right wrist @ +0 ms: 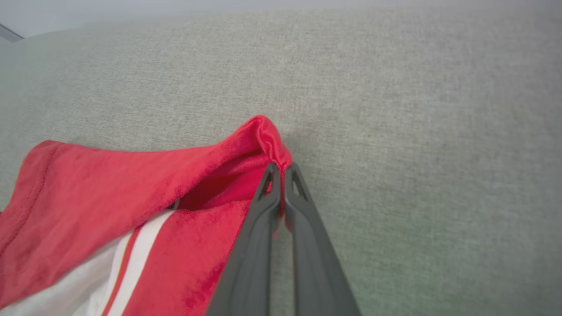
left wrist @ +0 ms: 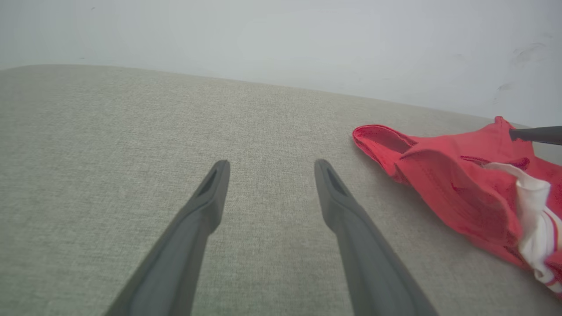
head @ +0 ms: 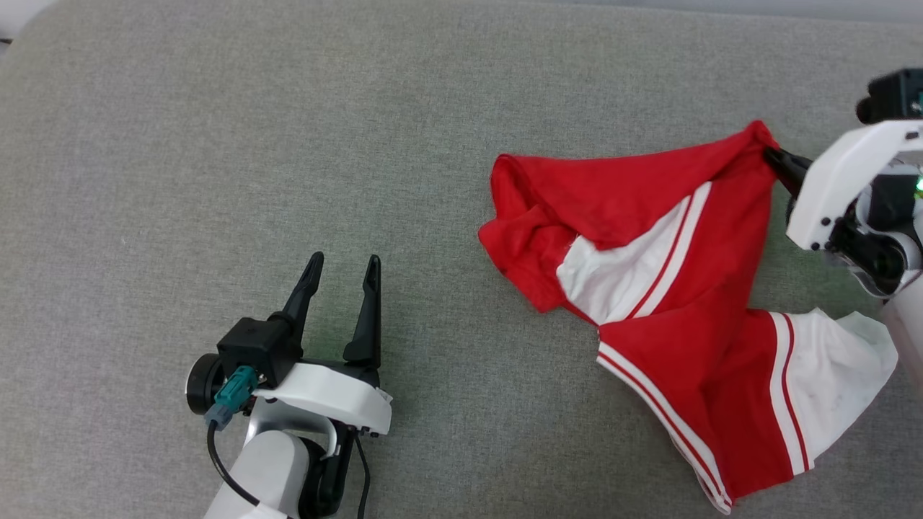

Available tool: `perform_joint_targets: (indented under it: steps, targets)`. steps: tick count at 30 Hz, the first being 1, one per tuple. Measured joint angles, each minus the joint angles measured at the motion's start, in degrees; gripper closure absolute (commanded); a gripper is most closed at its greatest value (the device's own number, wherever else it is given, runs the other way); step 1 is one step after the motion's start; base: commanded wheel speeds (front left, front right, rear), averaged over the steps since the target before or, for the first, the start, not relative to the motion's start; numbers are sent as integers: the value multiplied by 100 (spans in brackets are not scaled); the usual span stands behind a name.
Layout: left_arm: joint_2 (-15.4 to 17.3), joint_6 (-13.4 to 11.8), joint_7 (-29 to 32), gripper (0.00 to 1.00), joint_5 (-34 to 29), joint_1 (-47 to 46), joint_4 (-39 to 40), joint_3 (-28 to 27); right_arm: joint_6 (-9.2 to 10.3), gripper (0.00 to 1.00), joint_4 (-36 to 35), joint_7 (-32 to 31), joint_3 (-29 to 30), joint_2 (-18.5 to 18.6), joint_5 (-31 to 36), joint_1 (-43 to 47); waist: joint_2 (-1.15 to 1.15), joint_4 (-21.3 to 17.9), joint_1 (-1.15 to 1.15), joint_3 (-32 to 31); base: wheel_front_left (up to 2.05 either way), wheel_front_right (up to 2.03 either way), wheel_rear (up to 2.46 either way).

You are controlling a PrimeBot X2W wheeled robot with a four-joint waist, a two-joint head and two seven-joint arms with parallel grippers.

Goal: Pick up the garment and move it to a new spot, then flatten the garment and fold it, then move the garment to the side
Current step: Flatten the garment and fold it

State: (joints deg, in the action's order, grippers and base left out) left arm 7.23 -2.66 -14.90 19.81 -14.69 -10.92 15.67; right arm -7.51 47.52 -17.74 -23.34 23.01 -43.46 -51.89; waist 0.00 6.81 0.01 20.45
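Note:
The garment (head: 670, 288) is a crumpled red T-shirt with white sleeves and red-white striped trim, lying on the right half of the grey fabric surface (head: 288, 144). My right gripper (head: 770, 153) is shut on a peak of red cloth at the shirt's far right edge; in the right wrist view its fingers (right wrist: 307, 228) pinch that raised fold of the garment (right wrist: 131, 188) at the right gripper (right wrist: 282, 169). My left gripper (head: 344, 261) stands open at the lower left, well apart from the shirt. In the left wrist view the left gripper (left wrist: 268, 166) is open over bare fabric, the garment (left wrist: 461, 184) to its right.
The grey fabric surface (left wrist: 131, 131) spreads wide to the left and far side of the shirt. A pale wall (left wrist: 281, 39) rises behind its far edge. One white sleeve (head: 829, 375) lies near my right forearm at the lower right.

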Motion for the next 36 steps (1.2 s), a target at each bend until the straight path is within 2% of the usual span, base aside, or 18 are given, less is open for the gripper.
perform_joint_targets:
  steps: [1, 2, 3, 4, 11, 17, 22, 28, 33, 36]
  targets:
    - [-2, 1, 0, 0, -3, -1, -7, -8, 0, 100, 159, 88, 54, 4, 1, 8, 0, 11, 0, 21, 0, 0, 0]
    - [-7, 13, 0, 0, -8, -6, -16, -15, 0, 88, 296, 157, 101, 11, -10, 15, 0, 16, 0, 33, 0, 0, 0]
    - [-15, 14, 0, 0, -10, -19, -29, -18, 0, 56, 399, 218, 133, 12, -47, 24, 0, 18, 0, 35, 0, 0, 0]
    - [-22, 15, 0, 0, -18, -34, -40, -26, 0, 0, 474, 315, 127, 14, -30, 38, 0, 18, 0, 24, 0, 0, 0]
    - [-27, 18, -9, 0, -52, -4, -97, -130, 0, 0, 597, 1090, 74, 34, 55, 264, 0, -48, 0, -223, 0, 0, 0]
    - [-11, 8, -15, 0, -58, 219, -188, -199, 0, 0, 406, 2151, 168, 57, 236, 668, 0, -142, 0, -614, 0, 0, 0]
    - [52, -36, -15, 0, -56, 376, -227, -242, 0, 0, 337, 2953, 430, 22, 658, 1136, 0, -234, -1, -941, 0, 0, 0]
    - [145, -102, 30, 0, -38, 588, -209, -288, 0, 0, -113, 3237, 1018, -291, 1483, 1886, 0, -350, -2, -1293, 0, 0, 0]
    - [215, -203, 123, 0, -30, 781, -129, -309, 0, 0, -1043, 3266, 1584, -758, 2334, 2772, 0, -469, -2, -1493, 0, 0, 0]
    - [267, -230, 212, 0, -31, 827, -59, -300, 0, 0, -1755, 3072, 1890, -1077, 2781, 3370, 0, -525, -2, -1579, 0, 0, 0]
